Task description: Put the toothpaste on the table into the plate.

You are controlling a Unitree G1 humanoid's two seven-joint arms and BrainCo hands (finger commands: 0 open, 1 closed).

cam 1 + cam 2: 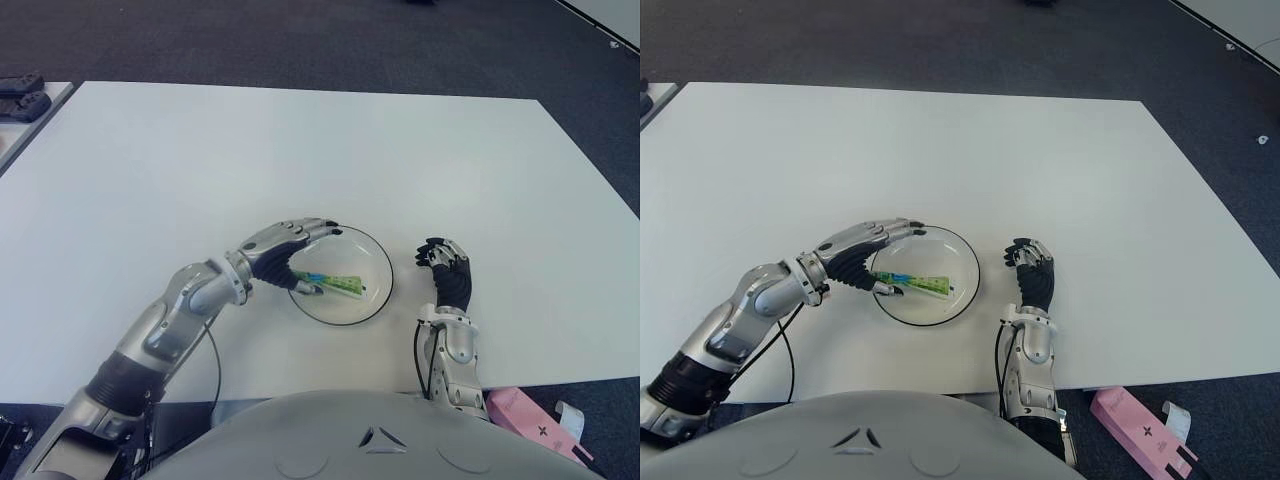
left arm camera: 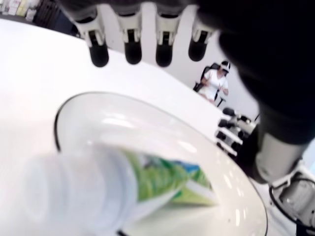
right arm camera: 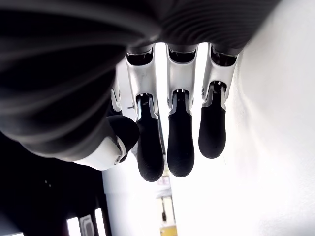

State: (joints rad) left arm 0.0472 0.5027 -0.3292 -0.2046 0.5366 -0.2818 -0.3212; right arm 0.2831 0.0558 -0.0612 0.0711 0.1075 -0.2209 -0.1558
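Toothpaste [image 1: 330, 283] inside the plate [image 1: 377, 262], lying flat across its middle, cap end toward the left hand, crimped green end toward the plate's right rim. Plate a shallow white dish on the white table [image 1: 300, 150], near the front edge. Left hand [image 1: 285, 250] over the plate's left rim, fingers [image 2: 133, 46] stretched out straight above the dish and spread, gripping nothing; thumb low beside the cap end, whether touching the tube or just off it cannot be told. In the left wrist view, white cap [image 2: 59, 189] close up and blurred, tube body running away into the dish, four fingertips clear of it above. Right hand [image 1: 447, 275] on the table just right of the plate, apart from it, fingers [image 3: 180, 142] half curled and loose, empty, thumb tucked alongside. Pink box [image 1: 530, 420] below the table's front right corner, off the tabletop. Dark objects [image 1: 22, 95] at the far left on a neighbouring surface. Dark carpet [image 1: 300, 40] beyond the table.
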